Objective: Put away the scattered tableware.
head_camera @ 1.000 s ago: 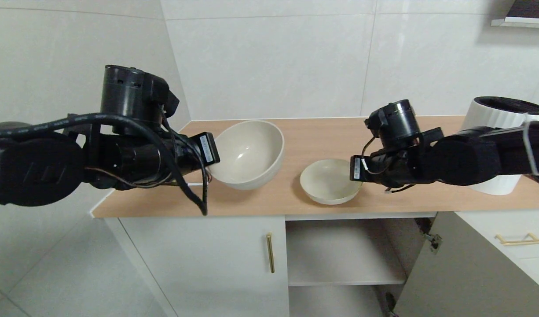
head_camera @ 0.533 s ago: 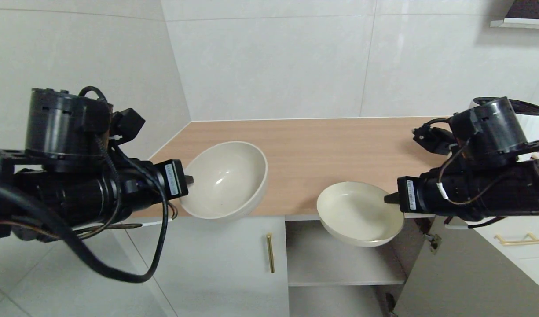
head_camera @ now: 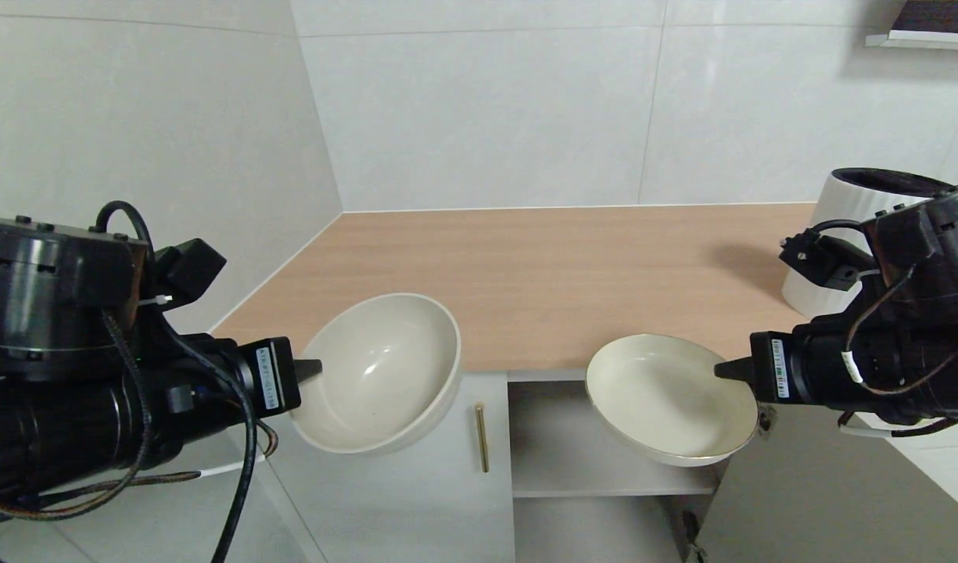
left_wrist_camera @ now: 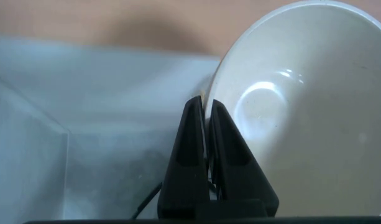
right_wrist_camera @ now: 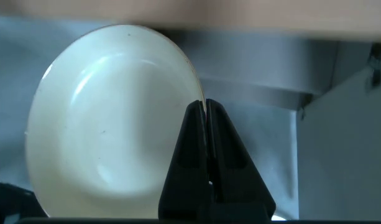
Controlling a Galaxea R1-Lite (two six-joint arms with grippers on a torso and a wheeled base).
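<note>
1. head view, left side: your left gripper is clenched on the left-hand rim of the deep bowl. the bowl is off the surface and tilted, its mouth turned toward the camera. it shows across the front edge of the countertop, near the front left corner, before the closed cabinet door and just beside the brass handle.
2. head view, right side: your right gripper is clamped on the right-hand rim of the shallow bowl. this bowl is also off the surface and tilted. it hangs before the open cabinet compartment, its upper rim overlapping the countertop's front edge. the two bowls are well apart.
3. head view, surroundings: a white canister stands at the right edge of the countertop. the open door hangs at the right of the compartment.
4. left wrist view: the left gripper has both fingers pressed together with the rim of the deep bowl pinched between them. one finger lies inside the bowl, one outside. the countertop lies beyond the bowl.
5. right wrist view: the right gripper grips the thin rim of the shallow bowl, a finger on either face. behind the bowl you see the open cabinet compartment, the open door and the countertop.
</note>
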